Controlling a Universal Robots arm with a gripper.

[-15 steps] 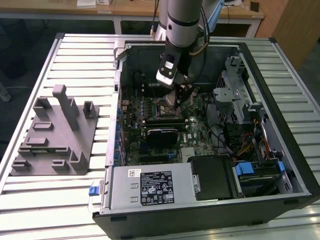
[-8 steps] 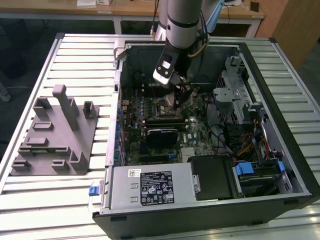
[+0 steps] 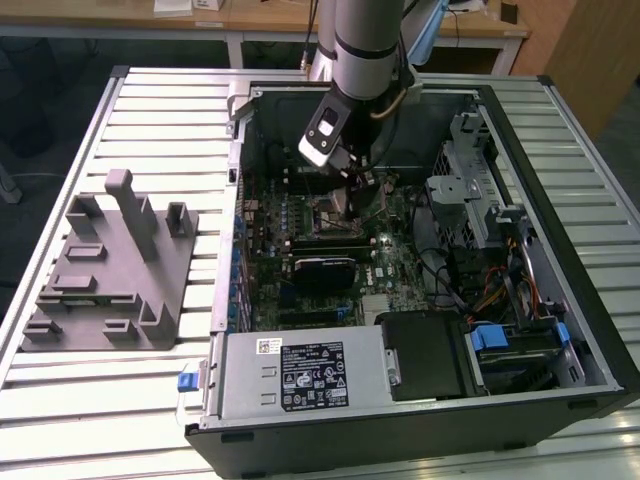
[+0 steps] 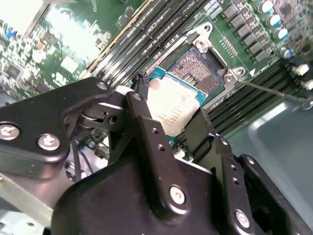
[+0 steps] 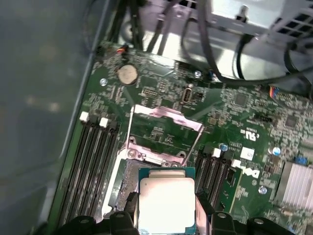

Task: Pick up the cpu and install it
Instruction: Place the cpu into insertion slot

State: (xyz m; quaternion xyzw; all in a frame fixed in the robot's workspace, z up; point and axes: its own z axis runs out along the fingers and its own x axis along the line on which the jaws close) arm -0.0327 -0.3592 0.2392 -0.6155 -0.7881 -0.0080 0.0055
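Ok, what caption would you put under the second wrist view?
Gripper holding the cpu by its edges, right over the open motherboard socket.

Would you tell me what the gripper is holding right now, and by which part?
The gripper holds the cpu by two opposite side edges, near the open socket.

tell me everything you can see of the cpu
The cpu is a small flat square chip with a pale silvery metal top carrying faint print and a thin teal-green rim. In both wrist views it sits between the black fingers of the gripper, which press on two opposite edges. It hangs over the open motherboard socket, partly covering it; whether it touches the socket cannot be told.
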